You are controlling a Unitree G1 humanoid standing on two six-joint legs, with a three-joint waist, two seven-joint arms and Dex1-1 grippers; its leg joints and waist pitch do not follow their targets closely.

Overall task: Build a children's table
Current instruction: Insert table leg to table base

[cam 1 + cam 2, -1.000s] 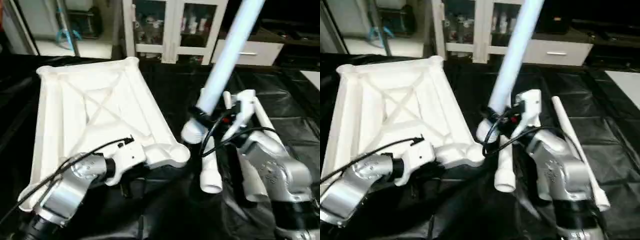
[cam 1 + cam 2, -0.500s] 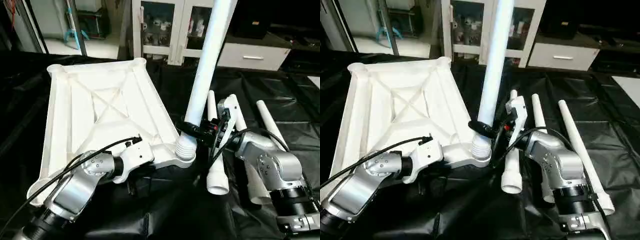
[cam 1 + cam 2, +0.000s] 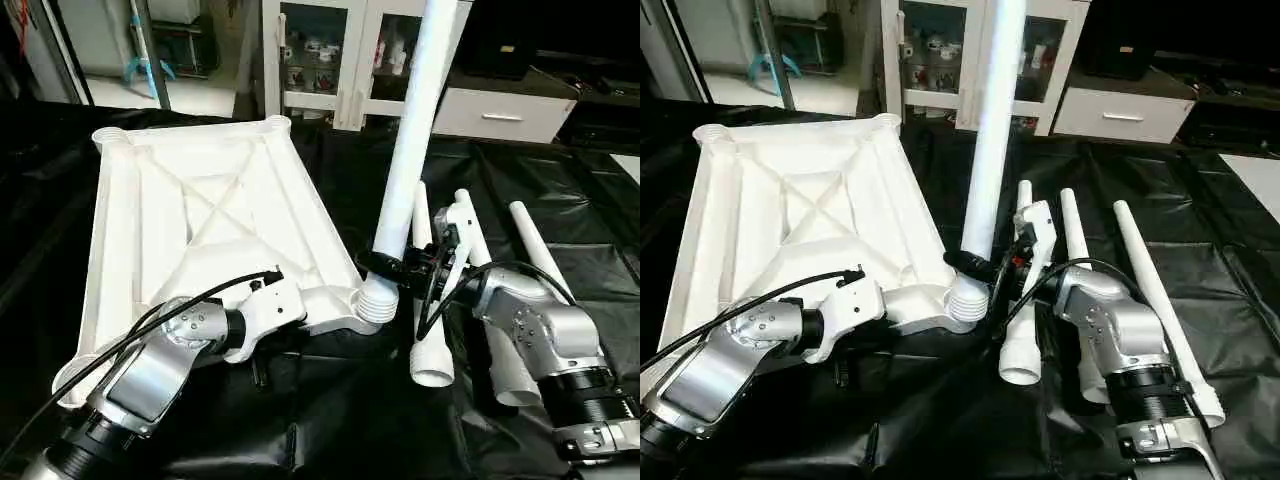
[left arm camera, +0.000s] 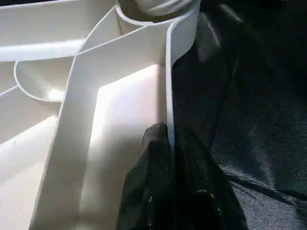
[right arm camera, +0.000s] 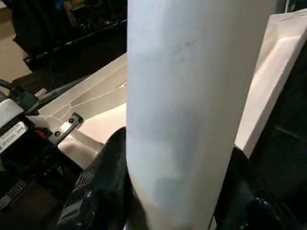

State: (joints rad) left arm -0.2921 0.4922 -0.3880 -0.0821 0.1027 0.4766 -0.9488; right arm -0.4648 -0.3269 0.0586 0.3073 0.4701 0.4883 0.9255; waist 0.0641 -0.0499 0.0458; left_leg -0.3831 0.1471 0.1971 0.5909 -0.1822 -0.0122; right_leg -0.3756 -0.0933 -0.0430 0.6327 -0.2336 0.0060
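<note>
The children's table top [image 3: 200, 220] lies upside down on black sheeting, its X-ribs facing up. My left gripper [image 4: 167, 140] is shut on the thin near rim of the top, close to the near right corner socket [image 4: 144, 19]. My right gripper [image 3: 386, 264] is shut on a long white leg [image 3: 410, 150] low on its shaft. The leg stands almost upright, leaning slightly right. Its ribbed end [image 3: 377, 300] sits at the mouth of that corner socket. In the right wrist view the leg [image 5: 192, 96] stands between my black fingers [image 5: 100, 182].
Three more white legs [image 3: 1025, 300] [image 3: 1072, 235] [image 3: 1150, 280] lie side by side on the black sheet to the right of the top, under my right forearm. A glass-door cabinet [image 3: 320, 50] and a white drawer unit [image 3: 500, 105] stand behind the work surface.
The leg in my right gripper has swung from a strong tilt to nearly upright, and its ribbed end has come down onto the corner socket. The left gripper has kept its hold on the rim.
</note>
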